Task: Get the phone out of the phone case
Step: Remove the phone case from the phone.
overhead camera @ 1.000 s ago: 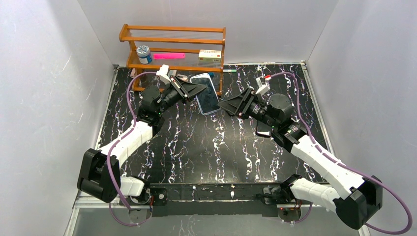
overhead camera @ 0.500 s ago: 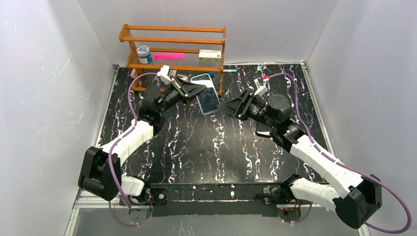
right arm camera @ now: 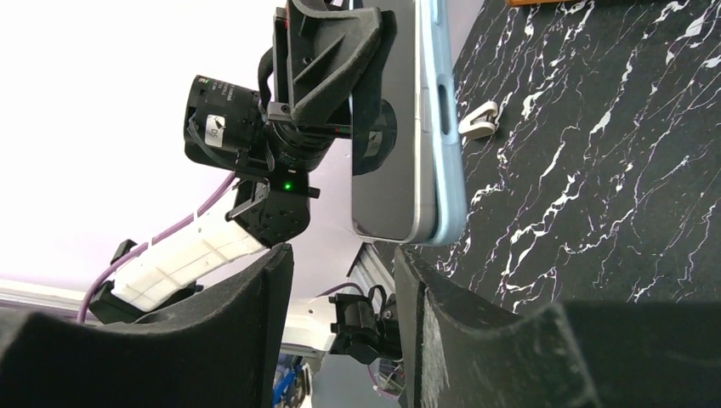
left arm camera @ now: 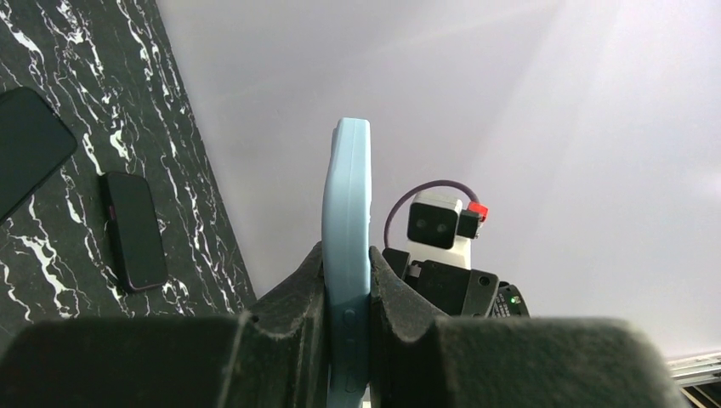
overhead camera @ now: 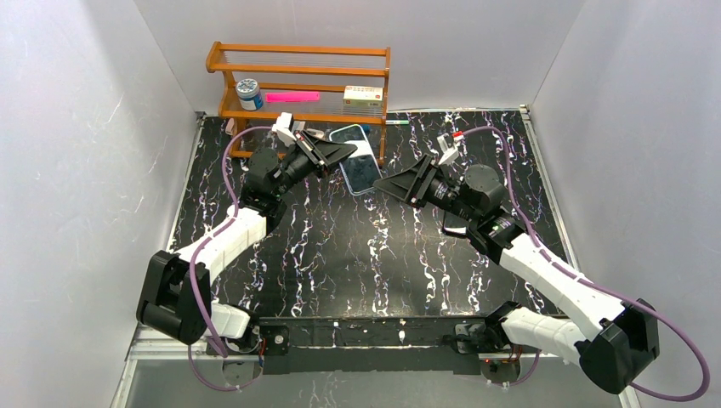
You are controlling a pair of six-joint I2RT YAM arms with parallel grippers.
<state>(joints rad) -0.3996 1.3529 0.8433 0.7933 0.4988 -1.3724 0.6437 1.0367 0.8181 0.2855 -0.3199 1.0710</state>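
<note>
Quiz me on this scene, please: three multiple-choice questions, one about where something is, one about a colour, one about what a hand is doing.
1. Where is the phone?
A flat on the table
B on the shelf
C held in the air by the left hand

2. What colour is the case around the phone?
A red
B light blue
C yellow

3. How is the right hand?
A open and empty, near the phone
B shut on the phone
C shut on a cup

Answers:
1 C, the left hand clamps the phone and holds it raised.
2 B, the left wrist view shows a pale blue rim.
3 A, the right wrist view shows it spread apart and gripping nothing.
</note>
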